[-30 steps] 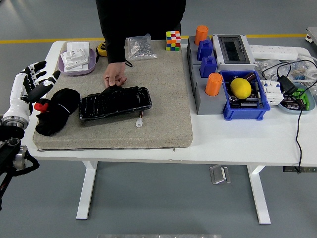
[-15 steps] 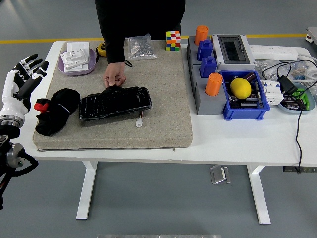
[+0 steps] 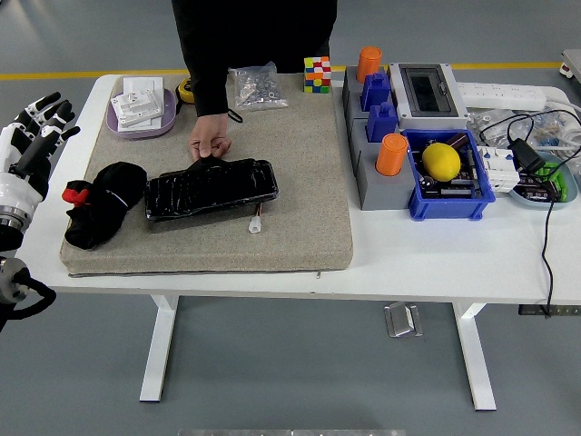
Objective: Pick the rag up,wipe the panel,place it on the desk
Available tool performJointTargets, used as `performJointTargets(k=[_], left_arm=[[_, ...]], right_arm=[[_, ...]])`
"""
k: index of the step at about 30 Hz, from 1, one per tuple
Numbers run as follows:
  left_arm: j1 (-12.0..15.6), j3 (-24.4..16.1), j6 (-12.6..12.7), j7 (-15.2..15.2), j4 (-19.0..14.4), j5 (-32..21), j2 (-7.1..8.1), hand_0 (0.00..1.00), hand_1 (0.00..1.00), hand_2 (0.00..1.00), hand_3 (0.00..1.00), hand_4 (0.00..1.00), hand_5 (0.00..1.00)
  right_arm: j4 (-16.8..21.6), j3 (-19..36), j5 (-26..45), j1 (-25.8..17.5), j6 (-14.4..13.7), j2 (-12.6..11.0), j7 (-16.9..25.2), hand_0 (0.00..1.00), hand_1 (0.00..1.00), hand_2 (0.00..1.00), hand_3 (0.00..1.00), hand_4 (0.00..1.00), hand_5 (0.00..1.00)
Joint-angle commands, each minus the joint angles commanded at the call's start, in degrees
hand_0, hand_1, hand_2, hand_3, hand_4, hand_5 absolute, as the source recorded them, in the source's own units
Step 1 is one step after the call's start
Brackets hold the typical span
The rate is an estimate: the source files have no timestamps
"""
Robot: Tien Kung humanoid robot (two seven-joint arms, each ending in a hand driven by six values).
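The left hand [image 3: 32, 136] has drawn back, fingers spread and empty, leaving the rag [image 3: 98, 204] beside them ungrasped

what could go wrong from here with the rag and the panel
1. The left hand hangs open off the table's left edge, apart from the black rag; a reach from there might snag the mat edge.
2. A person's hand pins the panel's far edge, so wiping strokes could hit those fingers.
3. A small white connector lies beside the panel and might get dragged along by the rag.
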Motion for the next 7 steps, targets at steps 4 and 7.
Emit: performJointTargets(k=[4,7], left_arm=[[0.4,0.1,-0.5,0.4,-0.8,-1.1,1.12,0.696,0.763,0.759,0.682,0.824,0.327],[0.6,0.2,-0.8,0.6,-0.9,-0.9,1.84,0.696,0.763,0.759,0.682,0.824,0.327]], right_arm=[[0.0,0.0,0.1,0.0,0.0,-0.1,0.0,0.722,0.661,0.691,0.587,0.944,0.587],[0.0,-0.2,0.2,0.1,0.0,-0.2,0.0,0.722,0.661,0.691,0.587,0.944,0.587]])
